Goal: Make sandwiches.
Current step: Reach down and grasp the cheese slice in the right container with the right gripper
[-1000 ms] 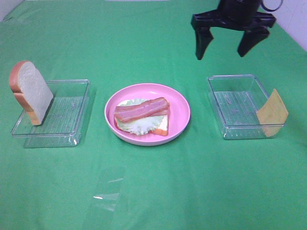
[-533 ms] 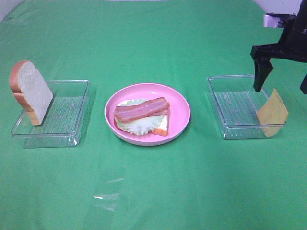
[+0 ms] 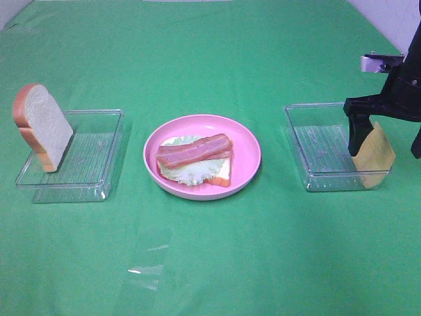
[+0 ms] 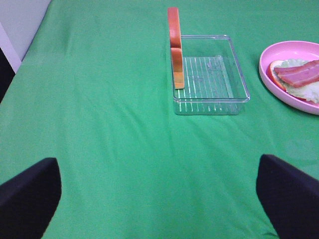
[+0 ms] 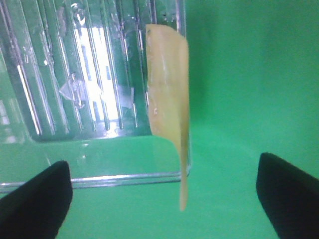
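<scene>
Two clear plastic rectangular trays sit well apart, the left tray (image 3: 99, 187) and the right tray (image 3: 316, 112), with one round pink plate (image 3: 247, 135) between them. On the plate lies the half-built sandwich: one white toy bread slice with orange-brown crust (image 3: 220, 176) at the bottom, one pale green lettuce leaf (image 3: 191, 172) over it, and two reddish-brown bacon strips (image 3: 194, 150) side by side on top. One upright bread slice (image 3: 47, 128) of the same kind stands tilted at the outer end of the left tray. One square yellow-orange cheese slice (image 3: 375, 155), curved, leans against the near outer corner of the right tray, and part of it hangs over the wall. The right gripper (image 3: 385, 153) hangs over that corner with its jaws wide apart; the cheese is between them and neither touches it. The left gripper (image 4: 159, 194) hovers over bare cloth near the left tray, jaws spread and holding nothing. One small scrap of clear film (image 3: 148, 266) lies in front of the plate. Everything rests on a green cloth (image 3: 210, 59) that covers the table, and a strip of pale wall (image 3: 395, 16) shows at the far right corner.
</scene>
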Action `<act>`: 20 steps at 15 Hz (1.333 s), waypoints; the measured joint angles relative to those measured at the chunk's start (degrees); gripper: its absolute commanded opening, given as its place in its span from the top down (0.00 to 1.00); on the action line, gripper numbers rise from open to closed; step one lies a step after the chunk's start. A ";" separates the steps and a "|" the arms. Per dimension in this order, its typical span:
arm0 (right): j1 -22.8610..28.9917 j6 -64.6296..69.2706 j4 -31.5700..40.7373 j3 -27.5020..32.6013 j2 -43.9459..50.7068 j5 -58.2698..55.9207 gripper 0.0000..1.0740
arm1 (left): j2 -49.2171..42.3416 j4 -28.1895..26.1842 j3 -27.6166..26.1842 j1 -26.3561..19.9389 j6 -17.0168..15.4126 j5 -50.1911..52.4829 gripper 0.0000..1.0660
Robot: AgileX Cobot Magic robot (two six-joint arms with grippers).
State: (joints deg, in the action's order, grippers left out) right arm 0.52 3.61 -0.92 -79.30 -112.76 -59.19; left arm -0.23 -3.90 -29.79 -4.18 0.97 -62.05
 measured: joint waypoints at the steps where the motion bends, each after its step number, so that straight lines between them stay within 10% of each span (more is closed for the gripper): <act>1: 0.00 -0.06 -0.34 0.00 0.00 1.03 0.12 | 0.00 0.00 0.00 0.00 0.00 0.00 0.08; 7: 0.00 -1.32 -0.46 0.00 -0.06 2.18 0.50 | 0.00 0.00 0.00 0.00 0.00 0.00 0.08; 13: 0.00 -1.32 -0.46 0.00 -0.11 2.06 0.53 | 0.00 0.00 0.00 0.00 0.00 0.00 0.08; 20: 0.00 -1.32 -0.46 0.00 -0.11 2.12 0.95 | 0.00 0.00 0.00 0.00 0.00 0.00 0.08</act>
State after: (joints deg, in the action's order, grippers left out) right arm 0.52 2.29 -1.38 -79.30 -112.87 -57.07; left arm -0.23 -3.90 -29.79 -4.18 0.97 -62.05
